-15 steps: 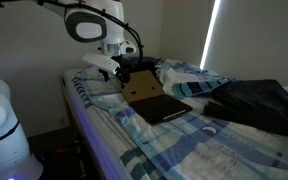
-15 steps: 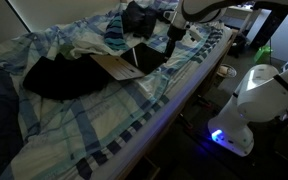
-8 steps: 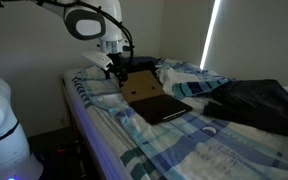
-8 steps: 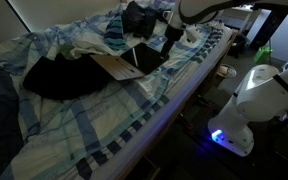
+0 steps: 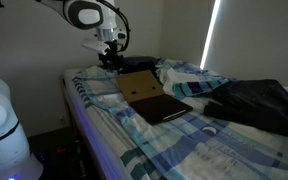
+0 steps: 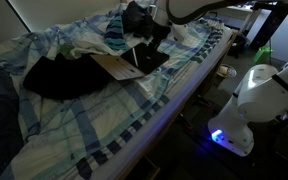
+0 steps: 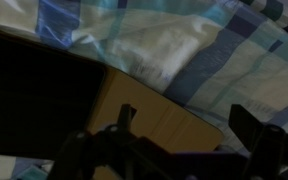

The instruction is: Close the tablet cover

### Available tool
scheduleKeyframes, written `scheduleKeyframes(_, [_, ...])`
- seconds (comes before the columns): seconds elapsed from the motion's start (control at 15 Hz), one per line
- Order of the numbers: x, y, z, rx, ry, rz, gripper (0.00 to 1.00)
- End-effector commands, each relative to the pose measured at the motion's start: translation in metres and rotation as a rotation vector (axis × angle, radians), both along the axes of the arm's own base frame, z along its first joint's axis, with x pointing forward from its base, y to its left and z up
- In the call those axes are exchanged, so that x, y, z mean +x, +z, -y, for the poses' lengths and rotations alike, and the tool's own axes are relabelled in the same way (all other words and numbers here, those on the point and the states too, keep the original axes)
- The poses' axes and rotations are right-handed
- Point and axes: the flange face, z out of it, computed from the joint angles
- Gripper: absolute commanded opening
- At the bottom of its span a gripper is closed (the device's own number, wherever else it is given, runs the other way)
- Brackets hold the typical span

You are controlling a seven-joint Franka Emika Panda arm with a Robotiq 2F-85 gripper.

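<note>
Wrist view alone: fingers point(image 7: 128, 120) apart

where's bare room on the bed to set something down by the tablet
Free: the blanket between the tablet and the bed's near edge. Crowded: the dark clothing beside it, and rumpled bedding behind the cover, where the pincer hovers.

tablet point(image 5: 165, 107) on bed point(image 5: 184, 146) | cover point(image 5: 138, 86) lies behind it — gripper point(image 5: 111, 63) over cover's edge
</note>
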Motion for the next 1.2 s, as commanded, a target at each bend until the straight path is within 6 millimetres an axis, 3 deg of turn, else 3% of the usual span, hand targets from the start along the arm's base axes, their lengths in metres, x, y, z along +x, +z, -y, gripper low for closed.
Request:
scheduleKeyframes(0.0, [0.016,0.012,-0.034,-0.018,0.043,0.020,1.00])
scheduleKeyframes(0.13, [0.015,0.021,-0.049,-0.013,0.098,0.057,1.00])
scheduleKeyframes(0.2, [0.009,0.013,-0.036,-0.011,0.071,0.029,1.00])
scheduleKeyframes(0.33, [0.010,0.018,-0.047,-0.012,0.092,0.039,1.00])
scheduleKeyframes(0.73, [0.012,0.011,-0.049,0.022,0.078,0.025,1.00])
scheduleKeyframes(1.13, [0.022,0.003,-0.108,0.033,0.077,-0.038,1.00])
